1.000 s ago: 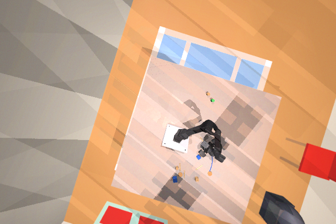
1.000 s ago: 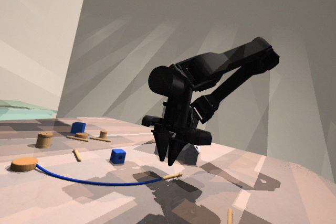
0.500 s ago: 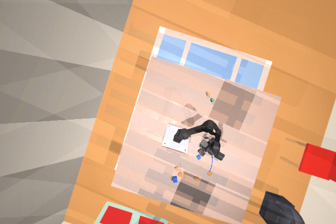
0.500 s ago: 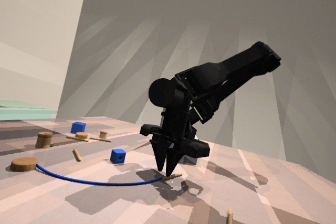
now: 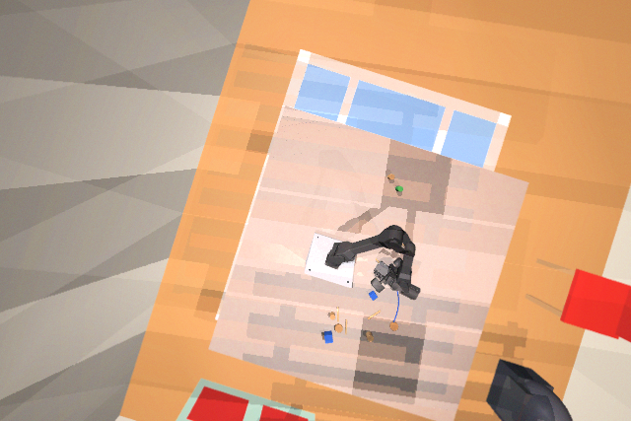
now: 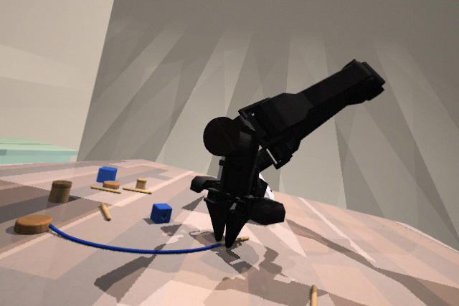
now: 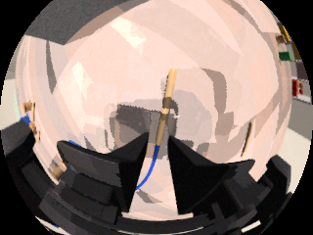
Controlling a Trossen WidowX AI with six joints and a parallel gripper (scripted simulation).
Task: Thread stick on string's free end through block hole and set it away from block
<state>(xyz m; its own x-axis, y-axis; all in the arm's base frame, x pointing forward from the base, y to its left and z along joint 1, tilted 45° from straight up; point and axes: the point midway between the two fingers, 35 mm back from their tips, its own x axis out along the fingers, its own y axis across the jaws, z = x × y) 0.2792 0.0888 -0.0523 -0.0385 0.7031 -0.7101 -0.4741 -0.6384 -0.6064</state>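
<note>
Top view: your black hand [image 5: 383, 278] hides the stick; the blue string [image 5: 397, 304] and round wooden button [image 5: 393, 325] show on the pale patchwork surface [image 5: 285, 192].

Exterior: fingertips down, narrowed around the thin wooden stick [image 6: 239, 238] lying flat.

Wrist: pointed fingers flank the stick's string end; actual pinch, can't tell.
</note>
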